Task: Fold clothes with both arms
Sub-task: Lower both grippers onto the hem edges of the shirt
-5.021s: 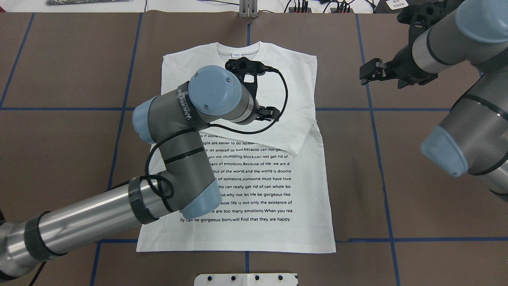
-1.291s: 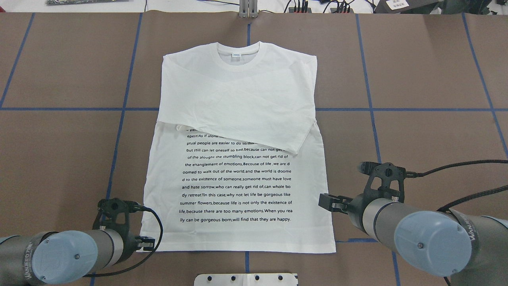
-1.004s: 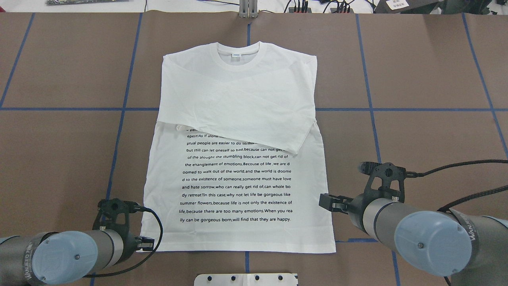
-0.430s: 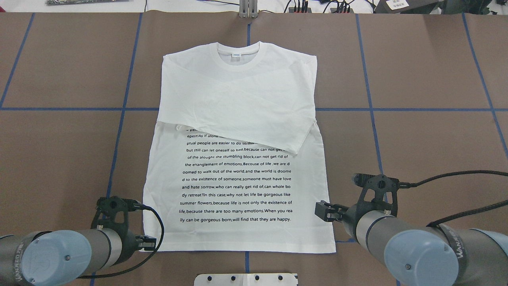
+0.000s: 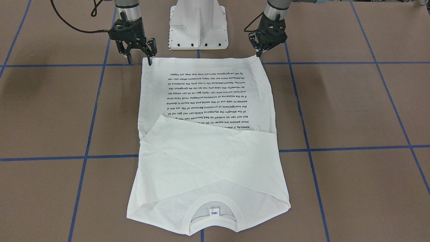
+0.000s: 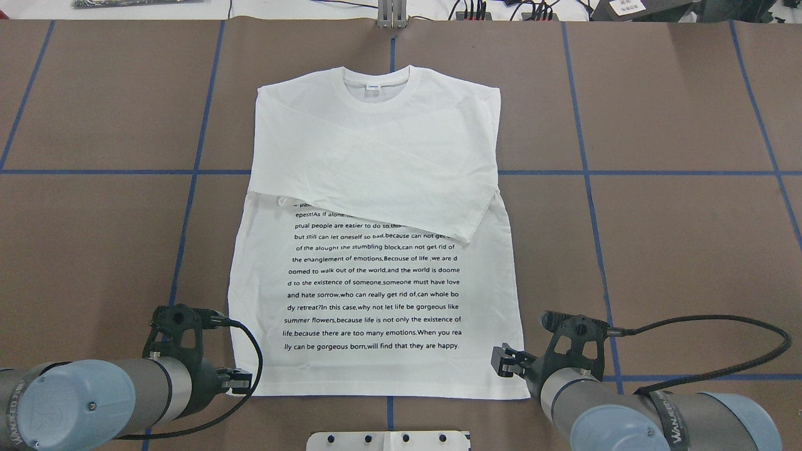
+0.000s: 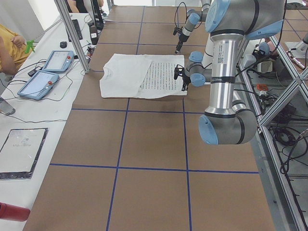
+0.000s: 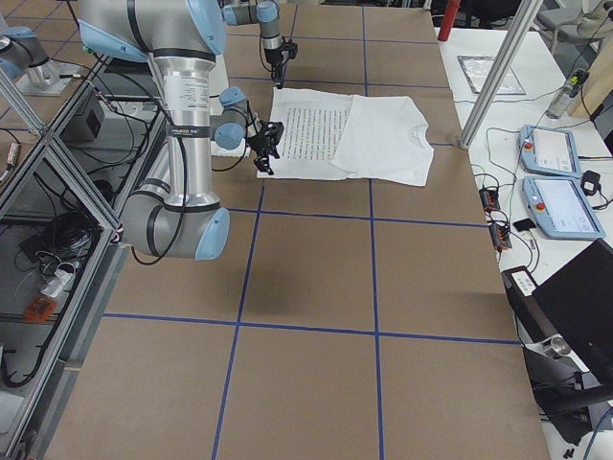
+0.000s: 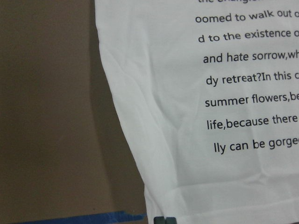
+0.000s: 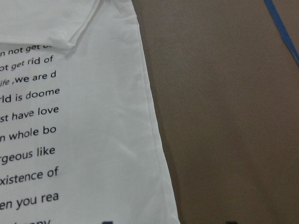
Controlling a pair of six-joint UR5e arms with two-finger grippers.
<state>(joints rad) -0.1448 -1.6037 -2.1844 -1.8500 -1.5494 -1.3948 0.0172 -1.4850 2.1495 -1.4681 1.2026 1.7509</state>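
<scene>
The white T-shirt (image 6: 376, 156) lies flat on the brown table, collar at the far end, both sleeves folded across the chest above the black text block. It also shows in the front view (image 5: 208, 161). My left gripper (image 6: 241, 381) is shut and low at the near left hem corner (image 9: 187, 140), seen in the front view (image 5: 259, 53) at the hem's right end. My right gripper (image 6: 501, 362) is open at the near right hem corner (image 10: 70, 140). In the front view (image 5: 139, 60) its fingers stand on either side of that corner. Only the left holds cloth.
The white pedestal base (image 5: 199, 23) stands just behind the hem between the two arms. Blue tape lines (image 6: 589, 188) grid the table. Tablets (image 7: 48, 72) and a seated person (image 7: 9, 48) are beyond the far edge, with a metal post (image 7: 72, 33) there.
Both arms left the chest area and came down to the near hem. In the last second the right gripper slid nearer along the shirt's side to the corner; the left edged right.
</scene>
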